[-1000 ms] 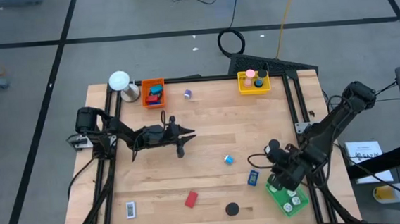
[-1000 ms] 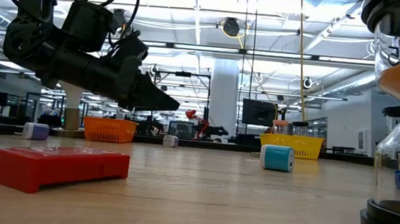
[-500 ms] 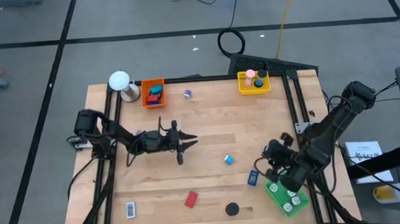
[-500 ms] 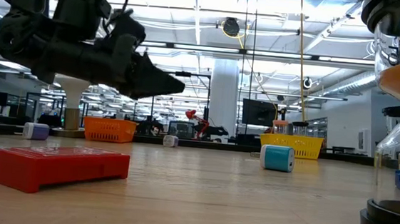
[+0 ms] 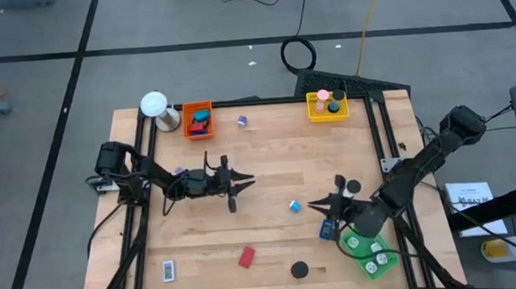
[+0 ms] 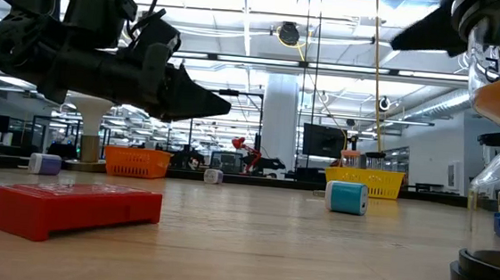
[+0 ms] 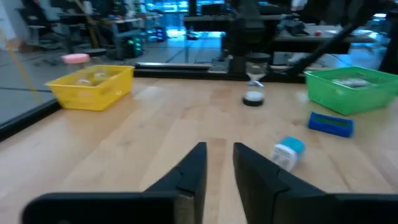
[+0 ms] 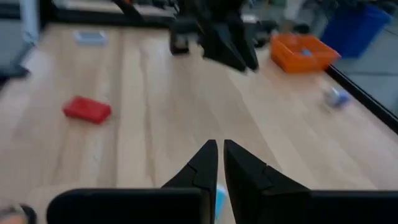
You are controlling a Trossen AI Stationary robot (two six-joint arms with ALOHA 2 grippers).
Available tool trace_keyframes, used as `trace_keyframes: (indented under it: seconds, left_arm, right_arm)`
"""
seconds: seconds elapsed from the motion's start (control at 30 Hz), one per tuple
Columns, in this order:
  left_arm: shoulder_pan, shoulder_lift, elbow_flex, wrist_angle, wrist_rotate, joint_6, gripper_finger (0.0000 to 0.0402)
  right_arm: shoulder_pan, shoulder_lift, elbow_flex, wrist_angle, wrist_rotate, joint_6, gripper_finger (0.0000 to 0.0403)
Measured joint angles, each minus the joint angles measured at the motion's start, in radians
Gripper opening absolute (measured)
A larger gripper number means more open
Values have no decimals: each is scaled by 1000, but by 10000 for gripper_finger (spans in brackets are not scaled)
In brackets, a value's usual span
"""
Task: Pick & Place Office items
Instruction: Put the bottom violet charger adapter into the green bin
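My left gripper [image 5: 249,179] hangs level over the table's middle left, pointing right; a narrow gap shows between its fingers [image 7: 220,149] and nothing is in it. My right gripper [image 5: 313,204] is shut and empty [image 8: 219,144], pointing left, just right of a blue roll [image 5: 294,206] lying on the wood. A blue rectangle [image 5: 326,230] lies beside the green tray [image 5: 370,253]. A red rectangle [image 5: 246,256], a black-and-white rectangle [image 5: 168,271] and a black disc [image 5: 300,270] lie near the front edge. A purple roll [image 5: 242,121] lies at the back.
An orange tray [image 5: 198,119] with pieces stands back left beside a white ball-topped object [image 5: 154,106]. A yellow tray [image 5: 326,105] with rolls stands back right. A small black hourglass-like piece [image 5: 352,187] stands right of my right gripper. Bare wood lies between the two grippers.
My right gripper has swung from above the green tray toward the table's left, to beside the blue roll, tipping from pointing down to nearly level and rolling about. My left gripper has shifted slightly toward the near edge and risen a little.
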Motion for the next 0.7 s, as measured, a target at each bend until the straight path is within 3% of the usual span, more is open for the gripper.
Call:
trace_keyframes:
  seconds: [0.13, 0.27, 0.5, 0.7]
  left_arm:
    - [-1, 0, 0, -14, 65, -2, 11]
    - [0, 0, 0, -13, 51, -1, 3]
    - [21, 0, 0, 16, 71, -123, 37]
    - [20, 0, 0, 19, 121, -59, 50]
  right_arm:
    - [-25, 0, -40, 152, -3, -130, 2]
    - [-45, 0, -47, 184, -6, -186, 2]
    - [-63, 0, -48, 187, -28, -187, 6]
    - [-63, 0, -48, 187, -29, -187, 13]
